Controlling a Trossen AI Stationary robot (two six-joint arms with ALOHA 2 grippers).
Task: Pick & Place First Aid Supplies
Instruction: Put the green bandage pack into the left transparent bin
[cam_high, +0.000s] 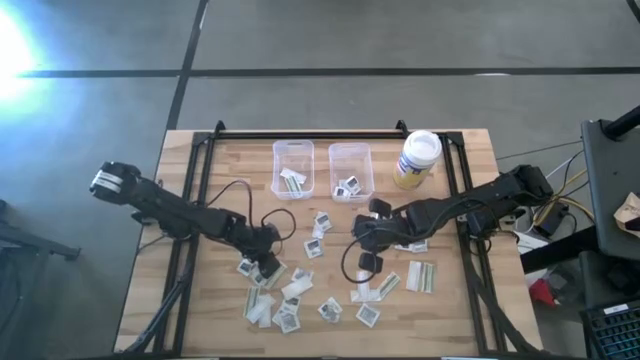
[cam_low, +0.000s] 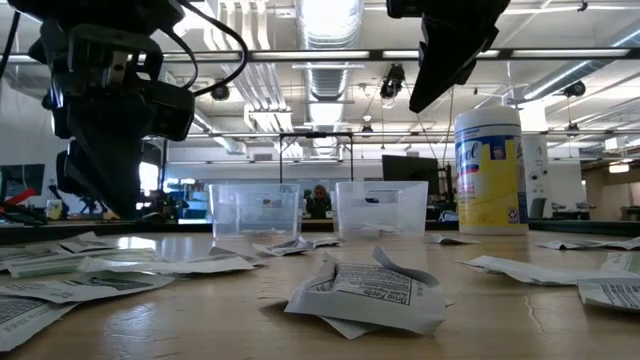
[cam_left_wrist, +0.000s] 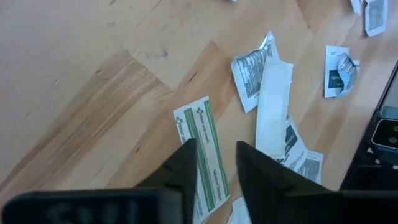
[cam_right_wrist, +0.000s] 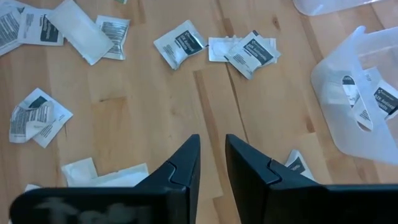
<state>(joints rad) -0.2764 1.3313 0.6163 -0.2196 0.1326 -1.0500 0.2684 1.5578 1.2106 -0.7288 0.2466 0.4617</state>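
Few packets (cam_high: 291, 181) sit in the two bins (cam_high: 351, 171); most remain scattered on the table (cam_high: 200, 300). Left gripper (cam_left_wrist: 211, 165) and right gripper (cam_right_wrist: 212, 155) hover, jaws slightly spread, empty.

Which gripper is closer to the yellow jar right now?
Right. The right gripper sits toward the table's middle, nearer the jar at the back; the left gripper is farther, over the front packets.

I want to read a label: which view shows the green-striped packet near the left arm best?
The left wrist view: the green-striped packet lies flat and large just ahead of the left gripper. The high view shows it only as one of many tiny packets, too small to pick out. I can't identify it in the low or right wrist views.
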